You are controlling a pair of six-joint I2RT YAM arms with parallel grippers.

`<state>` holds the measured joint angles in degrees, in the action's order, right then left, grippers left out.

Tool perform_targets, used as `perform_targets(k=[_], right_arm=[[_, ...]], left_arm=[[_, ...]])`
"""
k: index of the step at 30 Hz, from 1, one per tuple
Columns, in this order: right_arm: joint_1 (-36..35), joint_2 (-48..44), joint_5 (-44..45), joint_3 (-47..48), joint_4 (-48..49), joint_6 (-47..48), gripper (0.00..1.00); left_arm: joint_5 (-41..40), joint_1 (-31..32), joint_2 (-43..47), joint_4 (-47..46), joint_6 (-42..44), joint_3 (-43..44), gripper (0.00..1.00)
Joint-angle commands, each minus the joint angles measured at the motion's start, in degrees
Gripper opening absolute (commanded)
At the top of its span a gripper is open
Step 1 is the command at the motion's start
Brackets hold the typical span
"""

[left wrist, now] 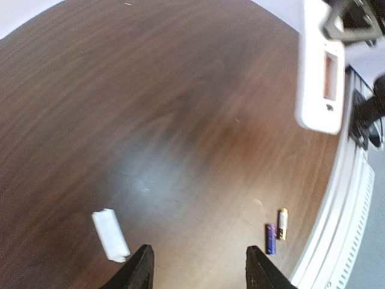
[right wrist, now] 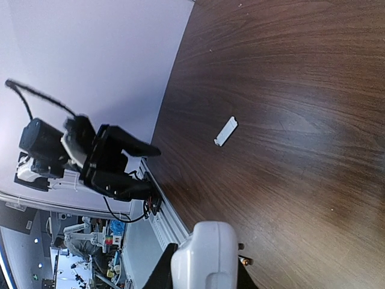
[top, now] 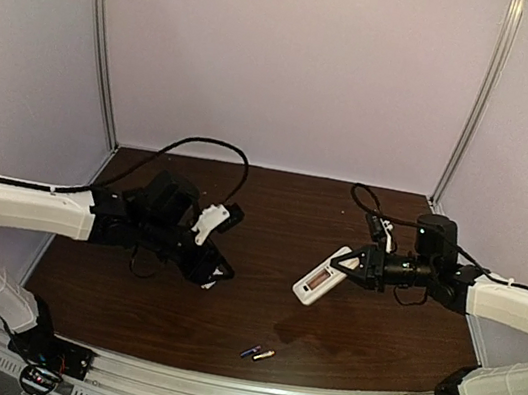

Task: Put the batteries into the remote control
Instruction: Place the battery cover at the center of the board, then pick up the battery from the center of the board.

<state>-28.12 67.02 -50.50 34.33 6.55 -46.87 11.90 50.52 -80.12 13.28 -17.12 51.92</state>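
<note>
by the table (top: 126, 296) edge, two batteries (top: 263, 355)

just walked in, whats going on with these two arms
The right end effector is shut on the white remote control, holding it up off the table with its open battery recess showing. The left end effector hangs open and empty above the wood, with the thin white cover strip lying flat close by. The bluish-purple battery and the gold battery lie side by side near the front edge, not yet loaded.

table (top: 271, 214): dark wood grain, slight sheen | remote control (top: 321, 278): smooth white plastic | front rail (top: 242, 387): pale metal
</note>
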Motion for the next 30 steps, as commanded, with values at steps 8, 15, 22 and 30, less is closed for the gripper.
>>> perform_targets(k=[8, 15, 22, 30], right_arm=[[2.47, 0.09, 2.31, -3.17, -3.78, 0.37, 0.00], [3.39, -0.19, 2.08, -3.94, -4.71, 1.12, 0.00], [4.23, -0.49, 1.73, -4.41, -5.22, 1.58, 0.00], [4.91, -0.15, 1.13, -4.40, -5.22, 2.04, 0.00]], left_arm=[[-8.04, 19.38, -8.91, 7.12, 6.60, 1.32, 0.41], [-12.51, 23.54, -15.36, 8.31, 7.46, 4.97, 0.39], [-15.02, 24.79, -20.31, 9.05, 7.74, 8.86, 0.36], [-14.15, 24.98, -23.24, 9.40, 9.04, 11.24, 0.36]])
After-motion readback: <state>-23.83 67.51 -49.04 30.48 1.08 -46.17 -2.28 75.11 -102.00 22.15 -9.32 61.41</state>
